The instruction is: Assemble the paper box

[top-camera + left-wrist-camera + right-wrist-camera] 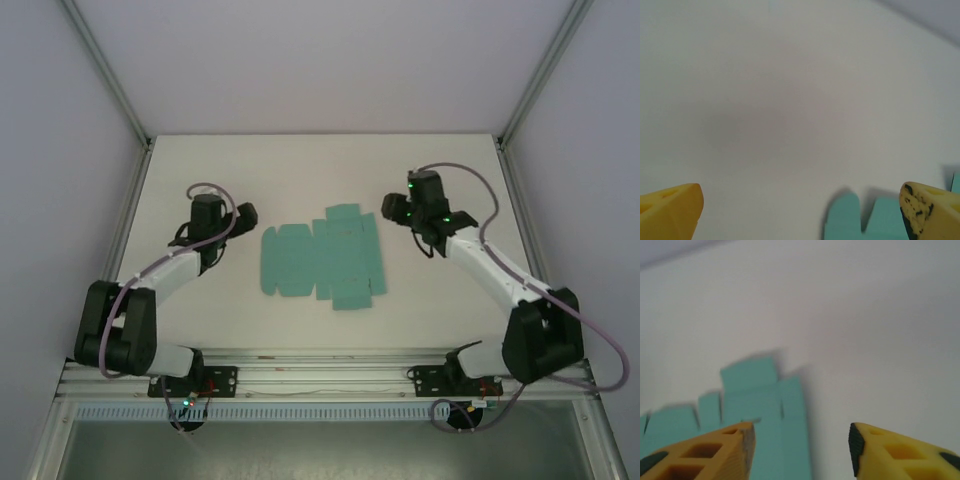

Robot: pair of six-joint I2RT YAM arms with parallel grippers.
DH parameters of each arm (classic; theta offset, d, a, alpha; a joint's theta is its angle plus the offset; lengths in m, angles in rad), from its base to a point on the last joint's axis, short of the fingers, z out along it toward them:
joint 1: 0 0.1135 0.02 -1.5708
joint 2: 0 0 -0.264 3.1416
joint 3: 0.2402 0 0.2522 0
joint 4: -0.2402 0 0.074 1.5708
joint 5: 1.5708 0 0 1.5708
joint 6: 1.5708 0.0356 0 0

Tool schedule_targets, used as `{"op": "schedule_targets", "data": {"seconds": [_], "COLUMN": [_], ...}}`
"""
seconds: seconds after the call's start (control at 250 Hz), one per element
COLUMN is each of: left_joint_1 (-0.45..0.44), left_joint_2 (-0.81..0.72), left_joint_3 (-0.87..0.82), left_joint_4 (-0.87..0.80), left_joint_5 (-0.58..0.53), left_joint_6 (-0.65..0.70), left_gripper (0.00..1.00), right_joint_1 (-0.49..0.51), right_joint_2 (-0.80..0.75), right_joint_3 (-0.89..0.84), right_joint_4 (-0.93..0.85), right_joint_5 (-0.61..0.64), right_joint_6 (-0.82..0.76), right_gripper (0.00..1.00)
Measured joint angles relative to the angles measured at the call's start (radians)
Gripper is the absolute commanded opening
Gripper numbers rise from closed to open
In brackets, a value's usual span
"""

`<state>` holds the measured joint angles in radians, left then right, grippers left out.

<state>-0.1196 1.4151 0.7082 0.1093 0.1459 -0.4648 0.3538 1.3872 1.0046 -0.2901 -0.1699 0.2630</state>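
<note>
One flat paper box [322, 255], left hand [800, 205] spread, right hand [801, 435] spread

Both arms are white links with chunky black joints, the left arm [150, 285] at 8 o'clock and the right arm [500, 275] at 4 o'clock in the top view, each with a greyish-purple cable [210, 185] looping off the wrist. The right wrist block has tiny green lights [437, 212]. The fingers [705, 450] are yellow plastic with cut-out pockets and black pads [855, 445].

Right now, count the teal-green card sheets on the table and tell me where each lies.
1. The flat teal-green die-cut card sheet lies unfolded between the left gripper and right gripper.
</note>
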Motion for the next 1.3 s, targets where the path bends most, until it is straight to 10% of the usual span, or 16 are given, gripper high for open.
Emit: {"op": "schedule_targets", "data": {"seconds": [0.208, 0.811, 0.931, 1.143, 1.299], "left_joint_1": [-0.040, -0.067, -0.071, -0.069, -0.071], "left_joint_2": [0.061, 0.167, 0.167, 0.167, 0.167], "left_joint_3": [0.042, -0.019, -0.069, -0.092, -0.081], "left_joint_4": [-0.054, 0.042, 0.109, 0.221, 0.247], "left_joint_5": [0.065, 0.407, 0.467, 0.536, 0.567], "left_joint_6": [-0.031, -0.069, -0.111, -0.164, -0.167], "left_gripper": [1.00, 0.93, 0.74, 0.13, 0.00], "right_joint_1": [0.013, -0.014, -0.015, -0.017, -0.017], "right_joint_2": [0.245, 0.420, 0.407, 0.381, 0.354], "right_joint_3": [0.007, -0.027, -0.080, -0.153, -0.181], "right_joint_4": [-0.013, 0.144, 0.235, 0.356, 0.385], "right_joint_5": [-0.229, -0.283, -0.293, -0.307, -0.309], "right_joint_6": [0.089, 0.179, 0.218, 0.232, 0.205], "right_gripper": [0.26, 0.18, 0.17, 0.22, 0.29]}}
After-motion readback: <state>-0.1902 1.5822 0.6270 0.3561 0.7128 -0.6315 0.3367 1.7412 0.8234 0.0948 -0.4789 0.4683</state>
